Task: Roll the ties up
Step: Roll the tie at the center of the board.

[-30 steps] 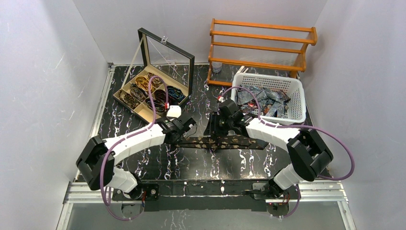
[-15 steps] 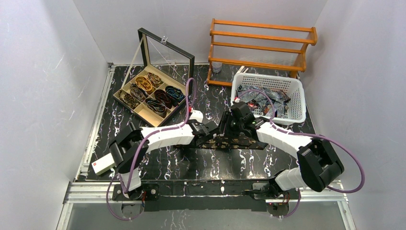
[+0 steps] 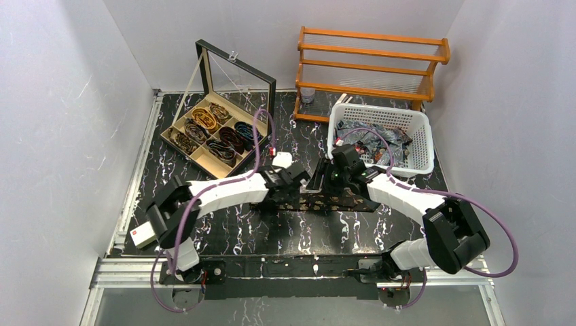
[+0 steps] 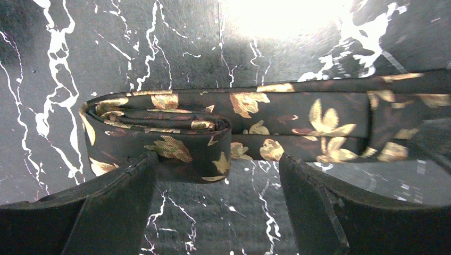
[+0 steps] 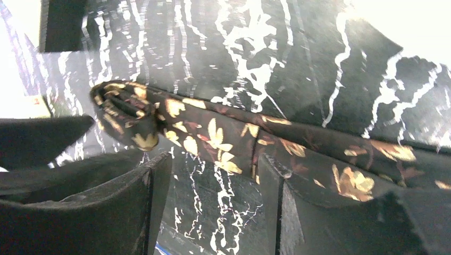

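Down low on the black table (image 3: 224,234), both claws are wide open and hold nothing. The left claw (image 4: 218,159) has one finger right at the rolled-up end (image 4: 154,133) of the dark tie with gold flowers (image 4: 298,125), and the right claw (image 5: 213,162) sits just beside it, over the flat part of the same tie. Farther back, a wooden box (image 3: 183,153) holds rolled ties (image 3: 204,121), a white basket (image 3: 421,159) holds loose ties (image 3: 373,139), and a wooden rack (image 3: 370,51) stands by the wall.
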